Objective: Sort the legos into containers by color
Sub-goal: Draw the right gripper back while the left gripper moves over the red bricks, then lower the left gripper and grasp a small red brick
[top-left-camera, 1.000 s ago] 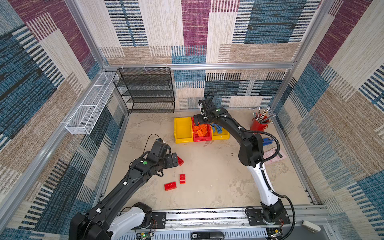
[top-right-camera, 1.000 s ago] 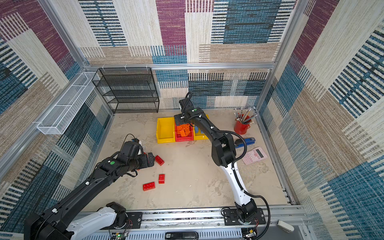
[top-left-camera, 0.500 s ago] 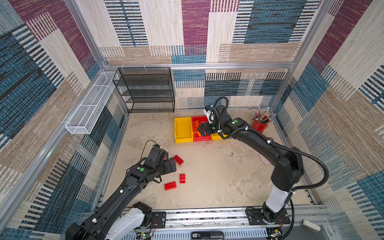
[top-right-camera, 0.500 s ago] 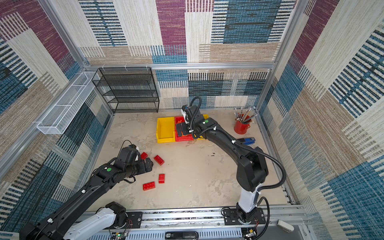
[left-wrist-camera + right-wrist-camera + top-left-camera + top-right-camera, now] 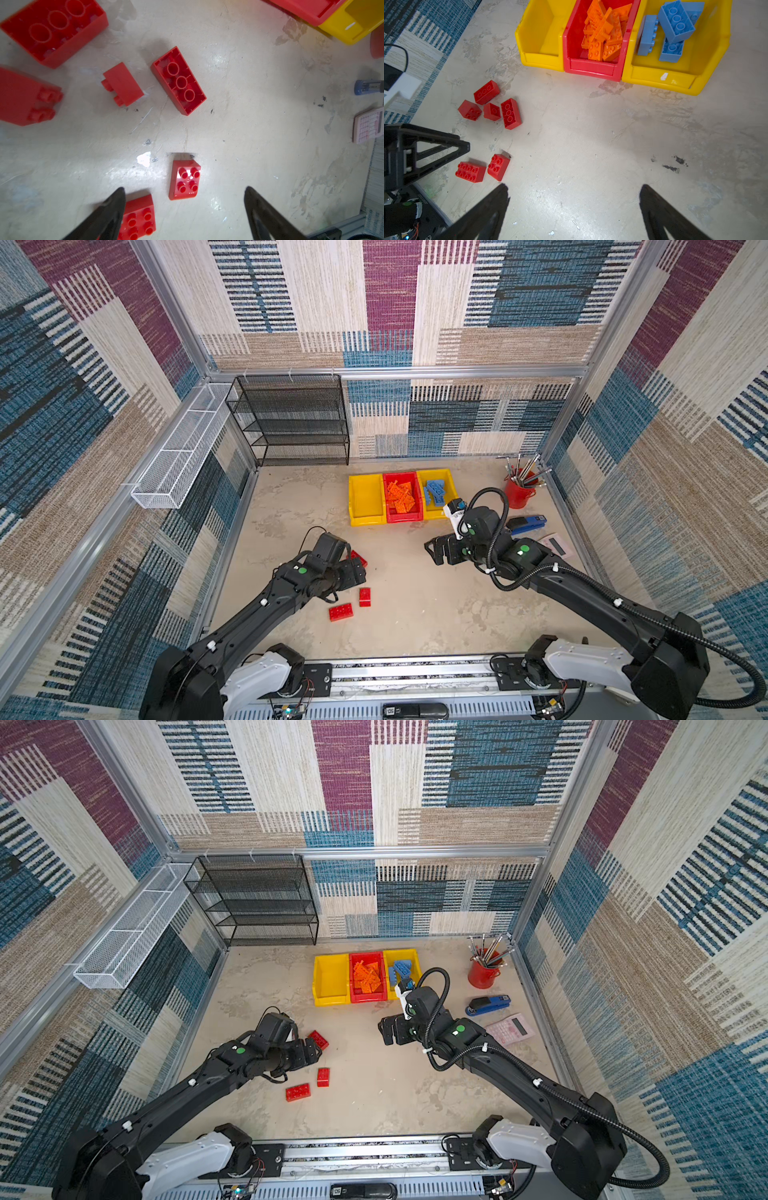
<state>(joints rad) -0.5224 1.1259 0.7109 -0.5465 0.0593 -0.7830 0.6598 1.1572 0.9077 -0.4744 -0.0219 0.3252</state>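
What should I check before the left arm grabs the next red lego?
1. Left tool open and empty: ok.
2. Four-stud red brick lined up between the jaws: ok.
3. Neighbouring red brick clear of the fingers: not ok, it lies right by one.
4. Empty yellow bin free for reds: ok.
5. Right tool open, empty, apart from the left arm: ok.
6. Left tool's height over the brick: cannot tell.

Probably a robotics lab cell: aluminium frame [image 5: 395, 372], patterned fabric walls [image 5: 324, 294], arm-mounting rail [image 5: 415, 672].
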